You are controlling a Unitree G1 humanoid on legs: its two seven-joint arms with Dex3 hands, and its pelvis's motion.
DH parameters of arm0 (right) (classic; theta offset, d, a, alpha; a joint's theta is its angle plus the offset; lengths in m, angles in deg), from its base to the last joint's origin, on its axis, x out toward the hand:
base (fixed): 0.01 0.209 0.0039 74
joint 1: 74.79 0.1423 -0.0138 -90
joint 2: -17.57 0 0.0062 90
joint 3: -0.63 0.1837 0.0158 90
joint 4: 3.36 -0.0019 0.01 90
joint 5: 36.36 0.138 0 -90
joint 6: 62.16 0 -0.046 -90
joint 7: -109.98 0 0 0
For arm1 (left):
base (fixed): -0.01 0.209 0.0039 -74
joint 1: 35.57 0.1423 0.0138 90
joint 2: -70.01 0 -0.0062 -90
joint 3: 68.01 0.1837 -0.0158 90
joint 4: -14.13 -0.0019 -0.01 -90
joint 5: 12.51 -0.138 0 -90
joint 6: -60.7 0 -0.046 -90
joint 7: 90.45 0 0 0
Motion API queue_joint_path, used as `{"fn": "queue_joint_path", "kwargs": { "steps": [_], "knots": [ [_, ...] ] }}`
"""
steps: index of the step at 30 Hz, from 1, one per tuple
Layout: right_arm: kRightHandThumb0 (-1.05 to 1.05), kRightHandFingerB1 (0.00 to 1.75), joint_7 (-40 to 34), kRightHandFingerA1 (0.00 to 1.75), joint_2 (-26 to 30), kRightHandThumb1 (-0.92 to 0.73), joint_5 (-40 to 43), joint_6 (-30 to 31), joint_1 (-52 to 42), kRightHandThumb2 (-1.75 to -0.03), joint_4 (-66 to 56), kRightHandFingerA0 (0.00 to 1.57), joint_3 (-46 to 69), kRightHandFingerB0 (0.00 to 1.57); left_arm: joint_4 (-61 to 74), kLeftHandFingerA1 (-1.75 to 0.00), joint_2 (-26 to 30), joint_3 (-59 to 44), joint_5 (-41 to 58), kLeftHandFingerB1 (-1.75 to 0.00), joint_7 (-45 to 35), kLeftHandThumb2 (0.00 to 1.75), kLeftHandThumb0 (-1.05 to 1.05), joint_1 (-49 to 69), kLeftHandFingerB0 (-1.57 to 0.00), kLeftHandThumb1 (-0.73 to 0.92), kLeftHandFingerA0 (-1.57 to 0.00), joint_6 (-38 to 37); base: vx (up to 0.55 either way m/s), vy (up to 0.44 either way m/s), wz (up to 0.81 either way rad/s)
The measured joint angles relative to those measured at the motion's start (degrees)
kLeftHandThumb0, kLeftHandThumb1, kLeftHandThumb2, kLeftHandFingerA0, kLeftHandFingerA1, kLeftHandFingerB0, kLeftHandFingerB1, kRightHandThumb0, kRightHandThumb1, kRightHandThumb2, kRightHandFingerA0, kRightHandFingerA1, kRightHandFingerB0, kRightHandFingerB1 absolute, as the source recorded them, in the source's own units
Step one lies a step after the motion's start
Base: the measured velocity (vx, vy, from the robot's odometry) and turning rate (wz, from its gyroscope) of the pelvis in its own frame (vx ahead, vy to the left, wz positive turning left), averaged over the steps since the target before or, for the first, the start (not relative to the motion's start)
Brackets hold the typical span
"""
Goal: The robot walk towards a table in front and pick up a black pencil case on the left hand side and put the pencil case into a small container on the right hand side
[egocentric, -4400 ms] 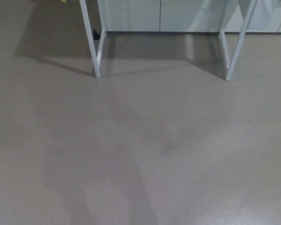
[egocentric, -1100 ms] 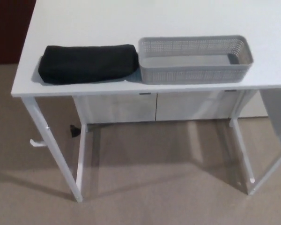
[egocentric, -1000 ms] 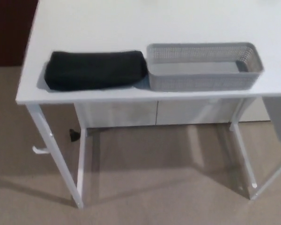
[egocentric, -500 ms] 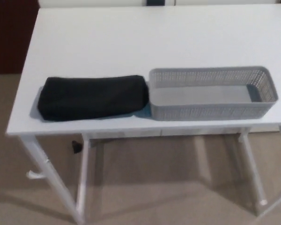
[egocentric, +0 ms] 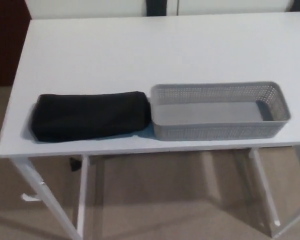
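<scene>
A white table (egocentric: 140, 55) fills the view. Near its front edge sits a grey perforated container (egocentric: 217, 131), and just left of it — touching or nearly so — lies the black pencil case (egocentric: 90, 116). Neither robot hand shows, so how far either is open cannot be told.

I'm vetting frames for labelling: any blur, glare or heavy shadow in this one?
Head view: slightly soft overall, but the mesh of the grey container is readable; no harsh glare on the white table, only even light; the black pencil case shows little surface detail and casts a faint shadow at its left end; soft table shadow on the floor.
</scene>
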Motion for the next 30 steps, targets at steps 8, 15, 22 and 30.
{"fn": "queue_joint_path", "kwargs": {
  "steps": [8,15,22,30],
  "knots": [
    [-0.54,0.46,0.2,0.47,-0.3,-0.55,0.1,0.0,0.0,-0.57,0.2,0.78,-0.1,0.69,-0.1,-0.66,0.6,1.6,-1.1,-0.50,0.6,0.81,-0.46,-0.2,-0.35,0.48,-0.59,0.2,0.08,0.014,0.09],
    [-0.57,0.45,0.0,0.48,-0.3,-0.52,-0.1,0.0,-0.6,-0.59,0.2,0.77,-0.3,0.67,0.6,-0.47,1.2,3.4,-2.6,-0.36,1.1,0.59,-0.37,-0.6,-0.37,0.62,-0.54,1.7,0.00,0.000,0.00],
    [-0.56,0.46,-0.4,0.47,-0.4,-0.56,-0.3,0.0,0.3,-0.58,0.3,0.79,-0.8,0.72,1.7,-0.41,1.9,3.7,-3.1,-0.18,1.7,0.57,-0.33,-1.3,0.00,0.56,-0.15,3.0,0.00,0.000,0.00],
    [-0.56,0.45,-0.8,0.46,-0.7,-0.55,-0.3,0.2,1.2,-0.57,-0.1,0.80,-0.7,0.72,8.3,-0.10,-3.1,-9.8,2.3,0.00,5.3,0.64,-0.56,-0.8,0.00,0.31,0.00,6.1,0.00,0.000,0.00]
  ]
}}
